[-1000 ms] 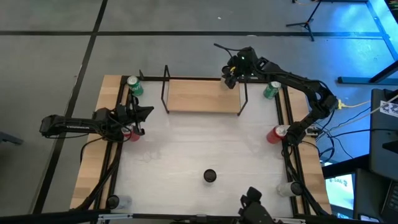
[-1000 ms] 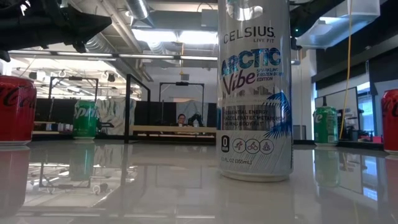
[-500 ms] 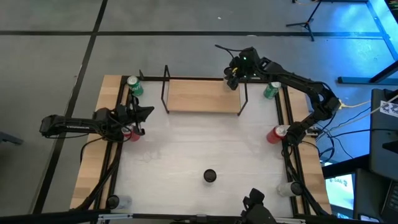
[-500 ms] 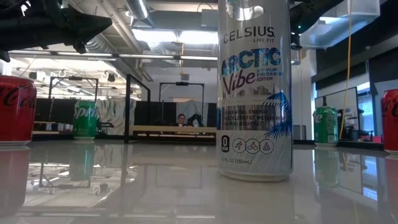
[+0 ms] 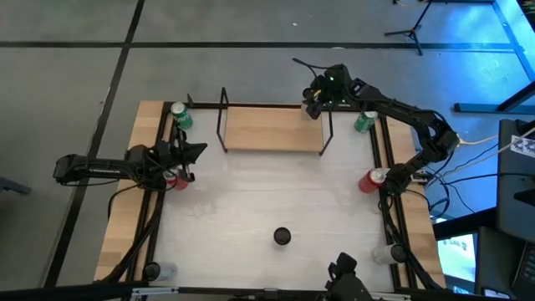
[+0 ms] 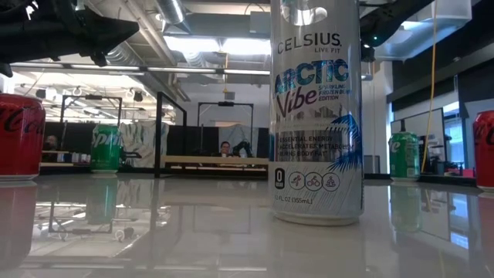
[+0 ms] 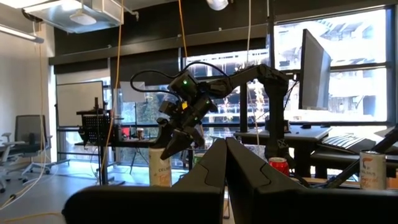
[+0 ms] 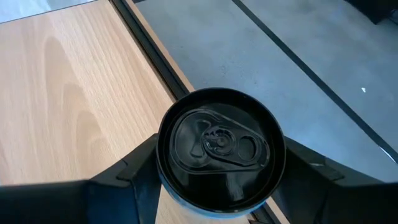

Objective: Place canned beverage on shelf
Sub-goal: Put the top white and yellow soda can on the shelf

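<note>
The right gripper (image 8: pixel 214 180) is clamped on a can (image 8: pixel 219 149) above the shelf's (image 5: pixel 272 127) upper-right end. The left gripper (image 5: pixel 199 149) waits at mid-left over the desk (image 5: pixel 276 196), fingers together.

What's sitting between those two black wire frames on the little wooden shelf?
Mostly bare wood. In the high view the shelf carries nothing along its middle; only at its right end does the right gripper hold a black-topped can.

On the tall white can (image 6: pixel 315 116) nearest the low camera: "CELSIUS LIVE FIT", "ARCTIC Vibe", "SPARKLING FROZEN BERRY EDITION", "ESSENTIAL ENERGY", "ACCELERATES METABOLISM", a "0", "12 FL OZ (355mL)". On the red can (image 6: pixel 21 137) at far left: part of the Coca-Cola script. On the green can (image 6: pixel 106 148): part of the Sprite lettering.
</note>
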